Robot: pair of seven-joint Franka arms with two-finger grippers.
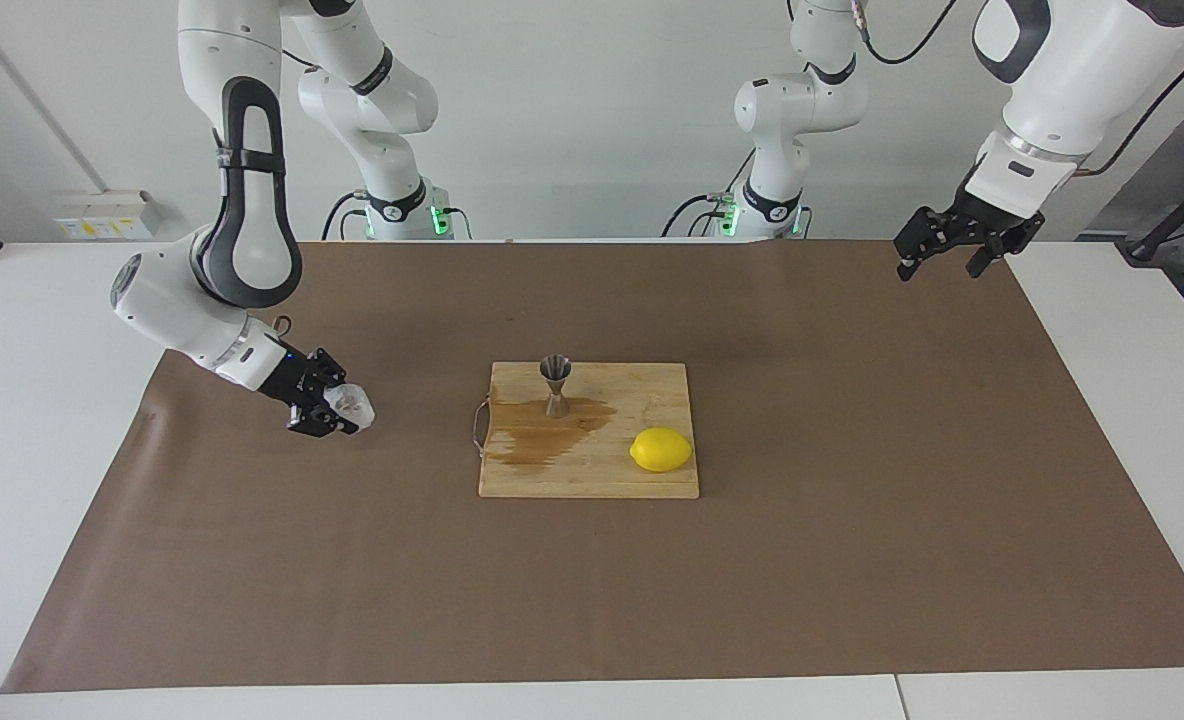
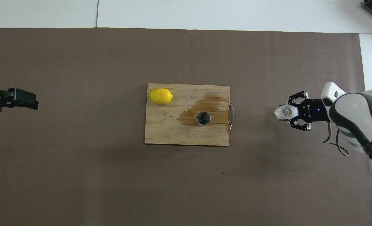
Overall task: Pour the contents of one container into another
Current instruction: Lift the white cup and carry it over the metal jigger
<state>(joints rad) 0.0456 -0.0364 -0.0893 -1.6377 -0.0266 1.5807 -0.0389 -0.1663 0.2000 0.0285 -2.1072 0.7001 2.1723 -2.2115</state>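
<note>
Here the right gripper (image 1: 337, 408) pinches the clear cup (image 1: 351, 405) between its closed jaws over the paper.

One high camera faces the robots, another looks steeply down; both share the cutting board (image 1: 592, 470).

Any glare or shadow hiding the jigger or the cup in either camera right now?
Facing view: lighting is even, the steel jigger shows only small highlights, and the clear cup in the right gripper reads pale against the brown paper. Overhead view: a broad soft shadow crosses the paper nearer the robots than the cutting board; the jigger's mouth looks dark.
</note>
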